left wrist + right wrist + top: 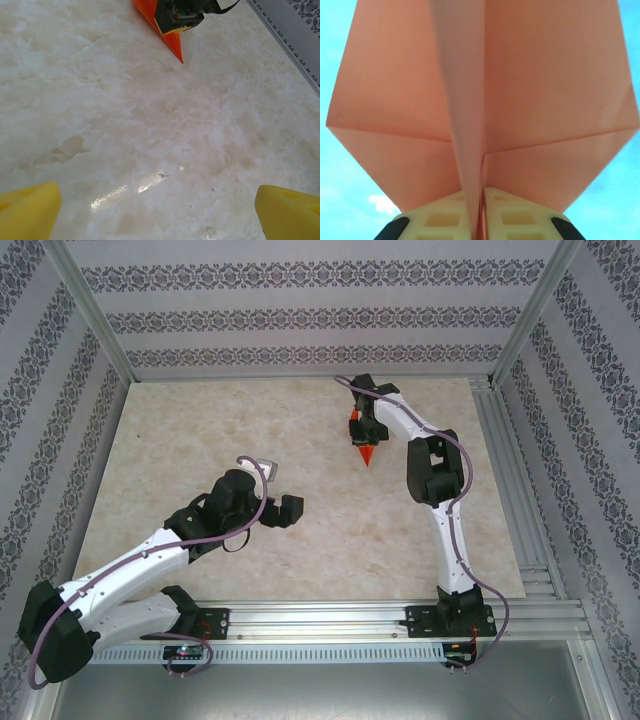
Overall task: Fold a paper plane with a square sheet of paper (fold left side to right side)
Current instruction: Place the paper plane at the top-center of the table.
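Field notes, top view. The pale marbled surface (200, 440) is the biggest thing, boxed in by patterned walls (300, 310) and a metal rail (290, 35). You can't read the rail's printed marks; they are too small.

The left arm (130, 570) comes in from 7 o'clock. Its left tool (277, 488) is near the centre of the surface with its jaws spread wide and holding nothing. Its yellow fingers (30, 207) are well apart.

The right arm (440, 500) comes up from 5 o'clock and bends over toward the upper left.

The right tool (481, 212) is pinched on the centre fold of the paper plane (366, 453), with the wings spreading to either side.

You'll find the plane at about 2 o'clock from the centre of the surface. Its long axis runs 12 to 6 and its nose points to 6 o'clock. I can't tell whether the nose touches the surface.

Open surface separates the left tool from the plane.
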`<control>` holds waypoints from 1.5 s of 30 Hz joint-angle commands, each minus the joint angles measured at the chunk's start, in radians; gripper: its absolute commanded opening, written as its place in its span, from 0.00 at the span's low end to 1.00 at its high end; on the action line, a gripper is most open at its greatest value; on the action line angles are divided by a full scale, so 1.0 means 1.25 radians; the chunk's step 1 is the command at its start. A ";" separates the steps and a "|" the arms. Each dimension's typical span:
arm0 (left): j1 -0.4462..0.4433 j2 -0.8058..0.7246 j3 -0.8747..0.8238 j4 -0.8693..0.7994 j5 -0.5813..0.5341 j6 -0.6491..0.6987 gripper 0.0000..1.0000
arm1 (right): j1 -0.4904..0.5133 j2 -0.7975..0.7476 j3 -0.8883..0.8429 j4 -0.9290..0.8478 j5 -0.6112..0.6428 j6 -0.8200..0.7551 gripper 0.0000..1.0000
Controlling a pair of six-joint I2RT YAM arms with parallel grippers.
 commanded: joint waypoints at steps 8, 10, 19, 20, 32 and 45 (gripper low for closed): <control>0.009 -0.012 0.030 -0.021 0.001 0.023 1.00 | -0.014 0.035 0.047 -0.043 0.012 -0.008 0.21; 0.009 -0.013 0.030 -0.023 0.000 0.024 1.00 | -0.013 0.038 0.050 -0.044 0.009 -0.006 0.21; 0.009 -0.004 0.030 -0.024 -0.002 0.025 1.00 | -0.011 0.010 0.052 -0.052 0.020 -0.005 0.21; 0.009 -0.004 0.030 -0.024 -0.002 0.024 1.00 | -0.011 0.003 0.053 -0.054 0.022 -0.005 0.22; 0.009 -0.004 0.057 -0.055 -0.003 0.034 1.00 | 0.007 -0.063 0.058 -0.089 0.052 -0.012 0.28; 0.009 -0.019 0.058 -0.064 -0.128 -0.018 1.00 | 0.033 -0.318 -0.083 -0.094 0.113 0.002 0.35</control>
